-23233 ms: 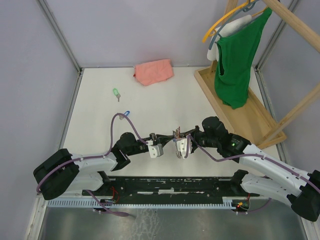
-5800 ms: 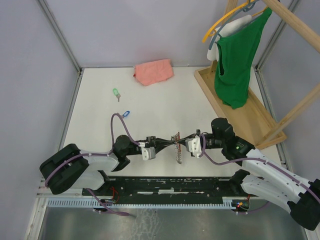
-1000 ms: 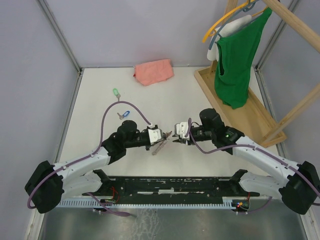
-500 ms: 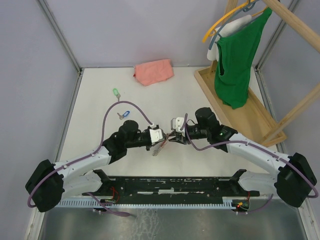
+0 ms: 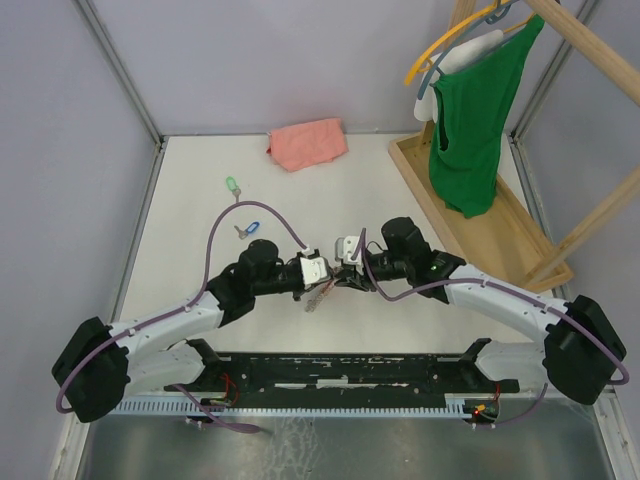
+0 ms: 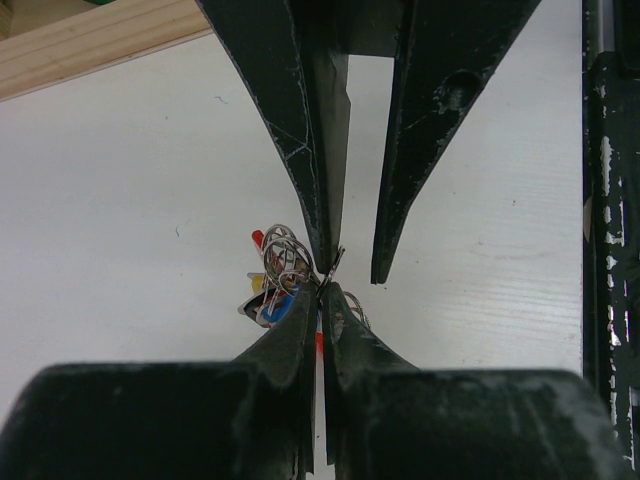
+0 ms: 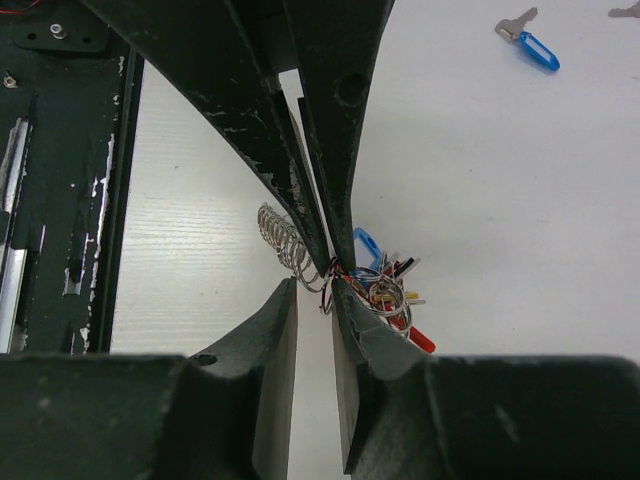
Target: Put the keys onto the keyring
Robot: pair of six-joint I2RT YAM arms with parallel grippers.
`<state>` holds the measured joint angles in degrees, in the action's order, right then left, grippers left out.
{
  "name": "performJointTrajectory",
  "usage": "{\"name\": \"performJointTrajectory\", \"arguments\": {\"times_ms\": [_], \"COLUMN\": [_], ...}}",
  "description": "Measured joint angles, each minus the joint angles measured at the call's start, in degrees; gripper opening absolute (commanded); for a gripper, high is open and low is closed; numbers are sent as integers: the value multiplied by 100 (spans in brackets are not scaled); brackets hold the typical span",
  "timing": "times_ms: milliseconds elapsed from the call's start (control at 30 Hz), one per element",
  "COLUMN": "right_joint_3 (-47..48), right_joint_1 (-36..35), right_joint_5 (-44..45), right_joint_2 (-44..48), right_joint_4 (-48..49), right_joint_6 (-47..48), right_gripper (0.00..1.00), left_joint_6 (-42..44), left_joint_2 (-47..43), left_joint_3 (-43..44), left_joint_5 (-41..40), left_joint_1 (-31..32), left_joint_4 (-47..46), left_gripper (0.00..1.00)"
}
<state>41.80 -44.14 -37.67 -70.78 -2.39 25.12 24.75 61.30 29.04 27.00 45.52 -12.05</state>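
Facing tip to tip above the tabletop, left fingers and right fingers converge on the keyring. Blue key and green key lie loose, well apart from the left fingers on their far side.

Left wrist: left fingers pinched tight on the keyring, which bunches just beside their tips.

Right wrist: right fingers narrowly apart, ring wire between them, spring alongside.

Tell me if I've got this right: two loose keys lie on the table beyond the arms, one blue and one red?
Nearly. The top external view shows the blue key, but the other loose one is a green key, not red.
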Motion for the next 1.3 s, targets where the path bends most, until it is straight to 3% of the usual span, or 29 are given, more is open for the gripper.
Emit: {"name": "performJointTrajectory", "arguments": {"times_ms": [167, 300, 500, 667, 1067, 1300], "right_joint_3": [0, -33, -533, -1119, -1700, -1917], "right_joint_1": [0, 0, 0, 37, 227, 476], "right_joint_5": [70, 131, 282, 404, 306, -26], "right_joint_2": [-55, -59, 39, 136, 92, -527], "right_joint_4": [39, 153, 988, 1915, 4140, 5901], "right_joint_6": [-9, -68, -280, -426, -511, -691], "right_gripper": [17, 1, 1, 1, 1, 1], "left_joint_6": [0, 0, -4, -11, 192, 258], "left_joint_2": [37, 72, 52, -439, -1043, -1014], "left_joint_3": [22, 48, 52, -168, -1003, -1239], "left_joint_5": [-2, -17, -168, -254, -570, -772], "left_joint_1": [26, 37, 57, 81, 85, 76], "left_joint_4": [-2, 7, 98, -212, -1294, -2094], "left_gripper": [3, 3, 28, 39, 41, 40]}}
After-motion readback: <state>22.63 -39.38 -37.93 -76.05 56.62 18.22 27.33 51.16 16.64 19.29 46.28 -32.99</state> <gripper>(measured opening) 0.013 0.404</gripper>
